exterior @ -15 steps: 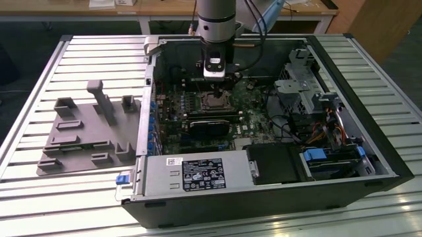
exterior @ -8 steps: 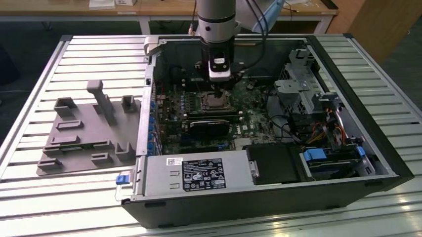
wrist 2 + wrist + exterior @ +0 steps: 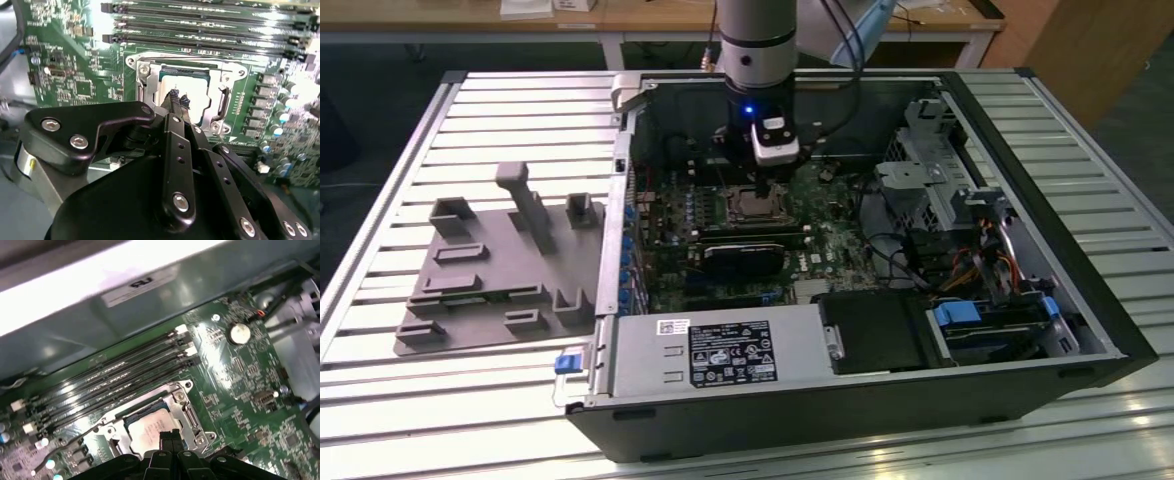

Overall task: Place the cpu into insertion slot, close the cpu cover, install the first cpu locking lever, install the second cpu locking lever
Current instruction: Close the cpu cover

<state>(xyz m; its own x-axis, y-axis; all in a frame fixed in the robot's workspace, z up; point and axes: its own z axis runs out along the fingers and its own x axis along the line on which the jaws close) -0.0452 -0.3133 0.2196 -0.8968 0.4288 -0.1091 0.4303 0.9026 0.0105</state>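
My pincer (image 3: 177,99) is pinched narrow and holds nothing, tips just above the cpu (image 3: 197,92), which sits in the slot (image 3: 186,69) with the cover (image 3: 216,76) framing it. Pressing off-centre, I could skid, scratch the cpu or shift the cover

Slatted table (image 3: 427,405) bears computer case (image 3: 854,425), grey fixture (image 3: 480,290).
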